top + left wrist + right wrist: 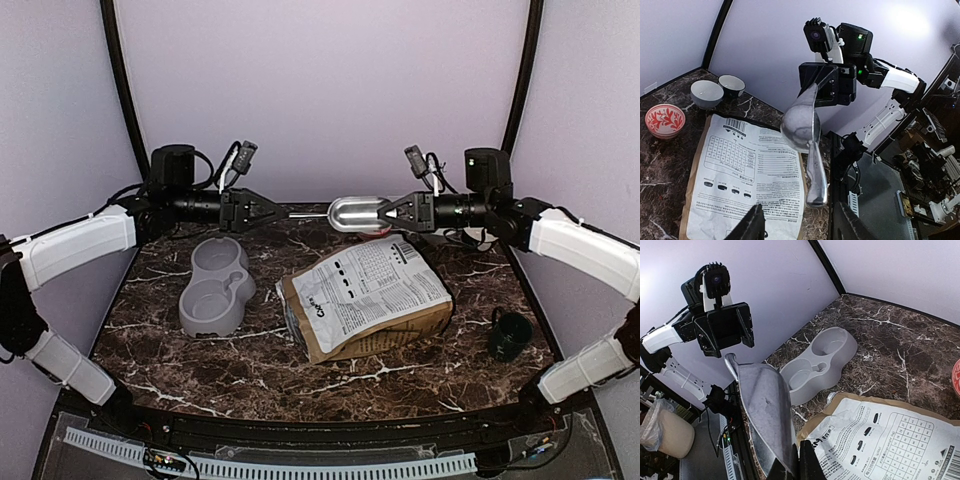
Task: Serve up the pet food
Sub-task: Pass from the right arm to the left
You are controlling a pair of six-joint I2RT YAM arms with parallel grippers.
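Observation:
No pet food shows in any view. A shiny metal scoop (355,213) hangs in the air over the back of the table, its bowl looking empty. My right gripper (387,212) is shut on the scoop's bowl rim (765,410), its fingers (807,465) pinching the edge. The scoop's handle (816,170) points toward my left gripper (280,212), which is open. In the left wrist view the handle's end sits level with the fingertips (751,222), touching neither. The printed dog-food bag (365,295) lies flat below.
A grey double bowl (215,285) stands left of the bag, also seen in the right wrist view (822,362). A dark cup (510,335) is at the right. A red patterned bowl (665,120) and two grey bowls (706,93) sit behind the bag.

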